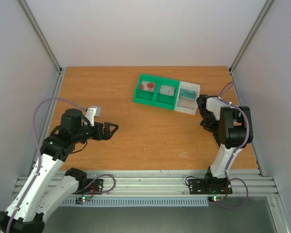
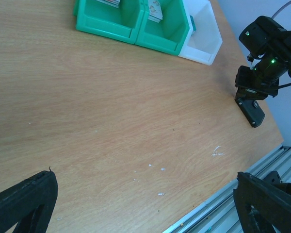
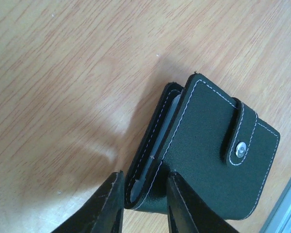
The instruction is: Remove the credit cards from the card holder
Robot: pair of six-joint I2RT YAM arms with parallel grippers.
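The black card holder (image 3: 208, 145) is folded shut with its snap strap fastened. My right gripper (image 3: 143, 177) is closing on its lower edge, one finger on each side, as it rests on the wood at the table's right side. The left wrist view shows the card holder (image 2: 254, 112) resting on the table at that gripper. A whitish card with red marks (image 1: 148, 86) and a greyish card (image 1: 167, 90) lie in the green tray (image 1: 155, 99). A teal card (image 1: 186, 92) lies in the white tray (image 1: 190, 108). My left gripper (image 1: 111, 130) is open and empty at the left.
The green tray and white tray stand together at the back centre-right, just behind my right arm (image 1: 233, 128). A metal rail (image 1: 145, 182) runs along the near table edge. Grey walls close in both sides.
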